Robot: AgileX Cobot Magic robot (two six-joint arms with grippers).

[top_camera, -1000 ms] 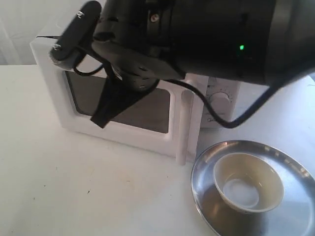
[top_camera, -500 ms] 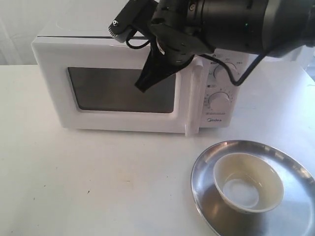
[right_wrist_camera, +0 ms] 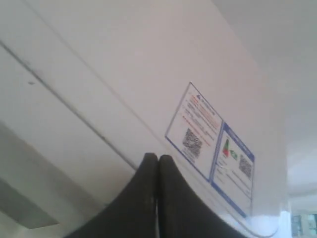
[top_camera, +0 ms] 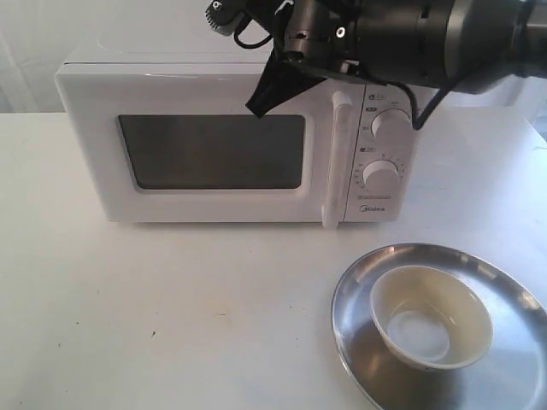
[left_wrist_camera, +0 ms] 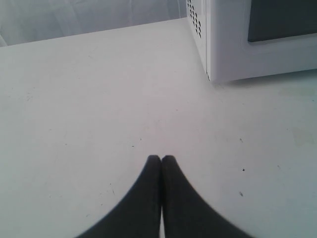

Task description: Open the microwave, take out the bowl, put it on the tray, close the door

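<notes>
The white microwave [top_camera: 235,145] stands at the back of the table, and its door [top_camera: 205,149] sits flush against the body, the bar handle [top_camera: 335,162] upright beside the knobs. The cream bowl [top_camera: 430,316] rests in the steel tray [top_camera: 359,359] at the front right. My right gripper [top_camera: 256,107] is shut and empty, hanging in front of the door's upper edge; in the right wrist view its tips [right_wrist_camera: 157,159] point at the microwave's top by the stickers [right_wrist_camera: 210,134]. My left gripper [left_wrist_camera: 161,159] is shut and empty over bare table, with the microwave's corner [left_wrist_camera: 218,49] beyond it.
The white table [top_camera: 171,316] spreads to the left and in front of the microwave. My right arm's dark body [top_camera: 427,38] reaches in from the top right over the microwave, a cable [top_camera: 423,107] dangling by the knobs.
The door has swung from ajar to flush against the microwave. My right gripper moved with it, rightward and up, and now sits higher by the door's top edge.
</notes>
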